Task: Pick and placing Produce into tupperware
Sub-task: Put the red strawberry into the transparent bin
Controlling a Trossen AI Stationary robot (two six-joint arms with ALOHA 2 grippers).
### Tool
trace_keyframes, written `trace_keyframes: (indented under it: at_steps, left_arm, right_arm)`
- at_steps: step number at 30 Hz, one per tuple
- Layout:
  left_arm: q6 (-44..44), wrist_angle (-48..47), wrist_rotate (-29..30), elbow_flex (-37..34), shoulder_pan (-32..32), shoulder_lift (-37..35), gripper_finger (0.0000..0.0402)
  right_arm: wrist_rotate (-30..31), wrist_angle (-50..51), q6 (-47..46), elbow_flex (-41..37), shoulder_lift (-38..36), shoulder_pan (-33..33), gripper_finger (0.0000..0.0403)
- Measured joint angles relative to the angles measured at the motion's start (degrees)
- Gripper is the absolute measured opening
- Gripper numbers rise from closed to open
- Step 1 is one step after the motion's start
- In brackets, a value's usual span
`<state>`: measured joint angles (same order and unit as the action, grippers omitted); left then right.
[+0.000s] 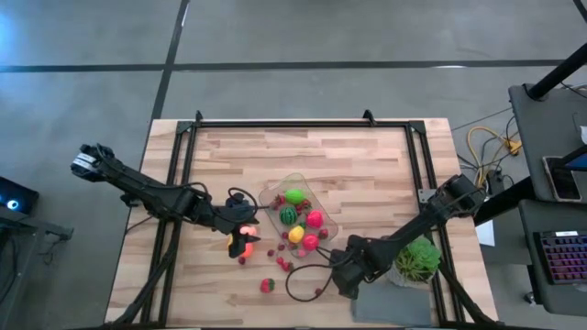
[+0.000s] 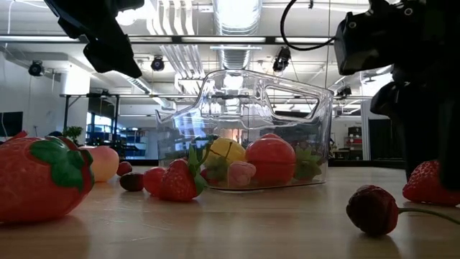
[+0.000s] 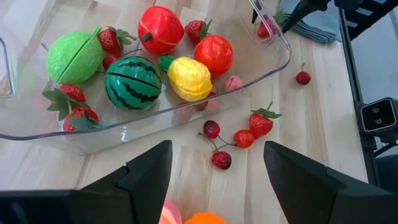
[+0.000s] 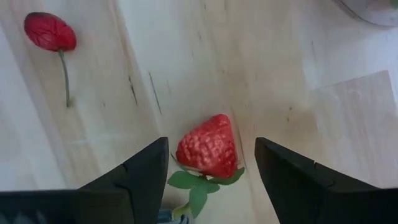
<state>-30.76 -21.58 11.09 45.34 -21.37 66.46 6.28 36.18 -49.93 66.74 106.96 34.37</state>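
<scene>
High: tub (image 1: 326,213) mid-table, produce loose beside it; left gripper (image 1: 240,240) by its near-left corner.
Low: tub part-filled.
Left wrist: fingers (image 3: 146,180) apart over an orange piece (image 3: 202,218) (possibly not gripped).
Right wrist: right gripper (image 4: 210,168) open, straddling a strawberry (image 4: 208,146); off-centre closing could squirt it away.

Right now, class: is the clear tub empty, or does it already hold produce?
Already holding produce. The tupperware contains a watermelon, a yellow fruit and others; cherries lie outside.
</scene>
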Motion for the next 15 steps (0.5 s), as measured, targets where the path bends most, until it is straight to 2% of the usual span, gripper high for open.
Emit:
trace_keyframes:
  at_steps: [15]
  left_arm:
    - [-0.08, 0.0, 0.09, 0.0, 0.0, 0.0, 0.024]
  right_arm:
    - [0.07, 0.51, -0.65, -0.89, 0.0, 0.0, 0.0169]
